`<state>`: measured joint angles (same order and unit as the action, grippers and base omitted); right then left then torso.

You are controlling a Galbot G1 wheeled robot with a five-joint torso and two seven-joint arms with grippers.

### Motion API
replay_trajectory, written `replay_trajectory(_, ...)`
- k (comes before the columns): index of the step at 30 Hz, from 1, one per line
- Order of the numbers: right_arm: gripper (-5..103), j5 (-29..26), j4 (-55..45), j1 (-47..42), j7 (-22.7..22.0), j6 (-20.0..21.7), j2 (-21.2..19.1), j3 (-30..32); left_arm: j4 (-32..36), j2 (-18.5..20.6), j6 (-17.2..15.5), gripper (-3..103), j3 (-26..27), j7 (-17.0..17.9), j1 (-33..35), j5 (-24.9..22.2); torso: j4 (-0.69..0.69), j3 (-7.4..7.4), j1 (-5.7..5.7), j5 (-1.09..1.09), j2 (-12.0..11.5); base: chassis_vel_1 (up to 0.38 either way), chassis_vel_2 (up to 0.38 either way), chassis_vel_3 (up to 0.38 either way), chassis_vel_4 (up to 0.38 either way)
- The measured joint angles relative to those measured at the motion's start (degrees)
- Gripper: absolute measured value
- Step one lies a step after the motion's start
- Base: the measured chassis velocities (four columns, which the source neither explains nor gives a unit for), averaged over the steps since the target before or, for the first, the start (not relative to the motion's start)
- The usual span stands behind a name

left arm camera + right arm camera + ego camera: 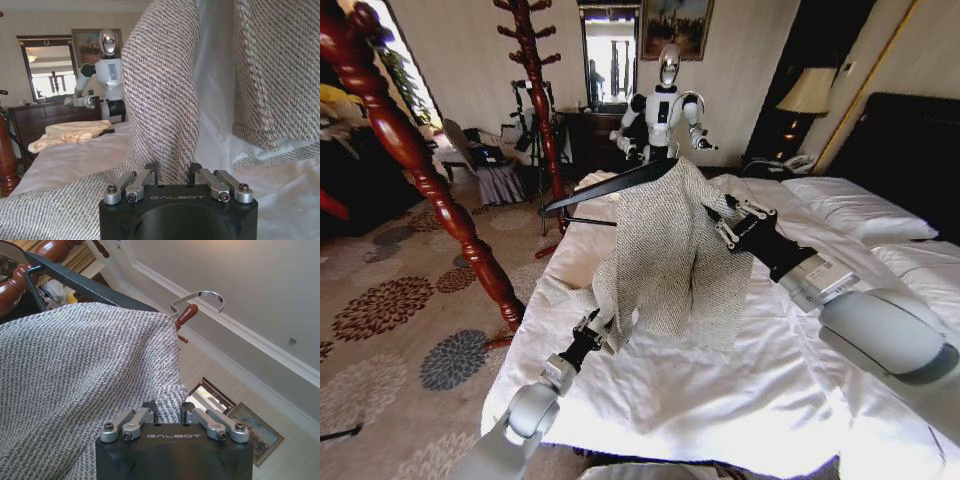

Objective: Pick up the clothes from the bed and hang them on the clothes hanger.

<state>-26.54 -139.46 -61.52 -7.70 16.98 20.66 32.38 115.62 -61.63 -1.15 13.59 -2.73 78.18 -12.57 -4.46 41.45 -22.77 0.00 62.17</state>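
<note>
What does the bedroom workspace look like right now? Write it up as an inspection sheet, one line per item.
Surface: bed, white duvet rumpled.
Job's things: jacket lifted above the bed, one shoulder draped over the black clothes hanger; its other end bare; silver hook free.
Clutter: cream folded cloth on the far part of the bed.
Grippers: left gripper closing on the jacket's lower edge; right gripper closed on jacket fabric by the hanger.
Cables: nothing seen.
Surroundings: red-brown coat stand left of the bed, a second stand, humanoid figure, mirror, lamp, patterned carpet.
</note>
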Motion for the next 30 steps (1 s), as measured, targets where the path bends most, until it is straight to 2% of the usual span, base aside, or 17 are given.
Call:
replay_trajectory(1, 23, 0.01, -0.04, -0.01, 0.0, 0.0, 0.0, 0.0, 0.2, 0.09, -0.01, 28, 0.22, -0.17, -0.02, -0.38, 0.0, 0.0, 0.0, 0.0, 0.0, 0.0, 0.0, 0.0, 0.0)
replay_trajectory(3, 23, 0.01, -0.18, -0.05, 0.0, 0.0, -0.06, 0.02, 1.32, 0.45, -0.02, 18, 1.08, -0.45, -0.21, -2.21, 0.0, 0.0, 0.0, 0.0, 0.0, 0.0, 0.0, 0.0, 0.0)
replay_trajectory(4, 23, 0.01, -0.18, -0.05, 0.0, 0.0, -0.06, 0.02, 1.32, 0.45, -0.02, 18, 1.08, -0.45, -0.21, -2.21, 0.0, 0.0, 0.0, 0.0, 0.0, 0.0, 0.0, 0.0, 0.0)
replay_trajectory(7, 23, 0.02, -0.21, -0.14, 0.0, 0.0, -0.13, 0.23, 3.6, 1.03, -0.11, 3, 2.64, -0.55, -0.4, -5.34, 0.0, 0.0, 0.0, 0.0, 0.0, 0.0, 0.0, 0.0, 0.0)
replay_trajectory(8, 23, 0.02, -0.15, -0.18, 0.0, 0.0, -0.16, 0.27, 4.82, 1.4, -0.13, 1, 3.66, -0.67, -0.41, -7.02, 0.0, 0.0, 0.0, 0.0, 0.0, 0.0, 0.0, 0.0, 0.0)
replay_trajectory(10, 23, 0.02, -0.1, -0.2, 0.0, 0.0, -0.17, 0.28, 5.36, 1.59, -0.14, 1, 4.2, -0.76, -0.38, -7.78, 0.0, 0.0, 0.0, 0.0, 0.0, 0.0, 0.0, 0.0, 0.0)
replay_trajectory(12, 23, 0.02, 0.0, -0.2, 0.0, 0.02, -0.2, 0.29, 7.48, 2.72, -0.16, 0, 7.33, -1.51, -0.17, -11.27, 0.0, 0.0, 0.0, 0.0, 0.0, 0.0, 0.0, 0.0, 0.0)
replay_trajectory(16, 23, 0.02, 0.2, -0.13, 0.02, 0.05, -0.23, 0.26, 8.66, 3.8, -0.16, 0, 10.82, -1.99, -0.29, -14.63, 0.0, 0.0, 0.0, 0.0, 0.0, 0.0, 0.0, 0.0, 0.0)
replay_trajectory(18, 23, 0.05, 0.93, -0.1, 0.04, 0.06, -0.24, 0.15, 9.49, 5.23, -0.15, 0, 14.67, -3.52, -1.11, -19.04, 0.0, 0.0, 0.0, -0.01, 0.0, 0.0, 0.0, 0.0, 0.0)
replay_trajectory(21, 23, 0.1, 1.3, -0.1, 0.04, 0.09, -0.24, 0.12, 9.72, 6.06, -0.06, 0, 16.44, -4.6, -1.77, -21.26, 0.0, 0.0, 0.0, 0.0, 0.0, 0.0, 0.0, 0.0, 0.0)
replay_trajectory(24, 23, 0.14, 1.41, -0.14, 0.04, 0.2, -0.24, 0.12, 9.95, 8.13, 0.02, 0, 20.26, -7.31, -4.09, -27.36, 0.0, 0.0, 0.0, 0.0, 0.0, 0.0, 0.0, 0.0, 0.0)
replay_trajectory(25, 23, 0.14, 1.41, -0.14, 0.04, 0.2, -0.24, 0.12, 9.95, 8.13, 0.02, 0, 20.26, -7.31, -4.09, -27.36, 0.0, 0.0, 0.0, 0.0, 0.0, 0.0, 0.0, 0.0, 0.0)
replay_trajectory(27, 23, 0.08, 1.34, -0.31, -0.08, 0.25, -0.13, 0.17, 9.29, 9.1, -0.21, 0, 22.2, -8.35, -5.74, -30.82, 0.0, 0.0, 0.0, 0.0, 0.0, 0.0, 0.0, 0.0, 0.0)
replay_trajectory(29, 23, 0.03, 1.33, -0.38, -0.16, 0.27, -0.11, 0.18, 8.95, 9.28, -0.35, 0, 22.61, -8.6, -6.09, -31.61, 0.0, 0.0, 0.0, 0.0, 0.0, 0.0, 0.0, 0.0, 0.0)
replay_trajectory(30, 23, -0.24, 1.3, -0.6, -0.51, 0.35, 0.0, 0.21, 7.7, 9.67, -0.58, 0, 23.55, -9.68, -6.93, -33.45, 0.0, 0.0, 0.0, 0.0, 0.0, 0.0, 0.0, 0.0, 0.0)
